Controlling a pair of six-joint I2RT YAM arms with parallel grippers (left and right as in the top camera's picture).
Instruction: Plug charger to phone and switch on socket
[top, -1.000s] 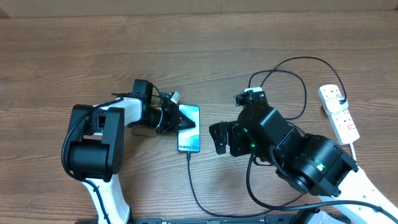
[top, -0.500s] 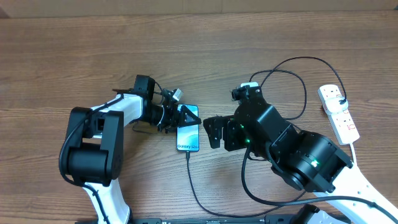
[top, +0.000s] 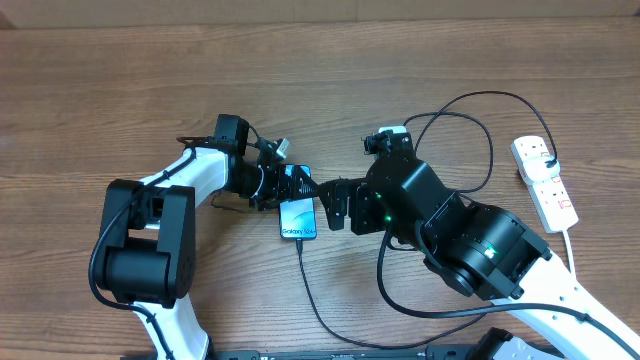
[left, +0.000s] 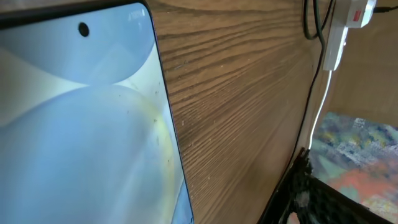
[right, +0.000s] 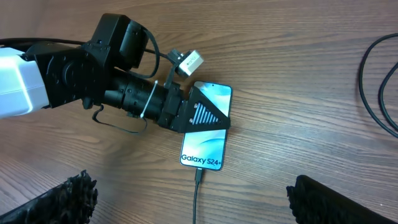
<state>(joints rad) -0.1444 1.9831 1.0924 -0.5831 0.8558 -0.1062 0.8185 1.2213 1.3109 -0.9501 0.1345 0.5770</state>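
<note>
The phone (top: 299, 219) lies flat on the wooden table, its light blue screen up, and it fills the left of the left wrist view as phone (left: 81, 124). The charger's small plug (right: 199, 177) sits in the phone's (right: 205, 149) bottom edge. The thin black cable (top: 312, 305) runs toward the table's front edge. My left gripper (top: 293, 186) is over the phone's upper end, open, one triangular finger (right: 200, 116) covering that end. My right gripper (right: 196, 196) hovers just right of the phone, open wide and empty. The socket (top: 545, 185) lies at the far right.
The black cable loops (top: 470, 110) behind my right arm and ends at a white plug head (top: 551, 164) on the socket. The socket's thick white cord (left: 318, 106) trails toward the front edge. Bare wood lies left and behind.
My left gripper's jaws have spread apart at the phone's upper end. My right arm has moved left, close to the phone. The phone has shifted slightly toward the back left.
</note>
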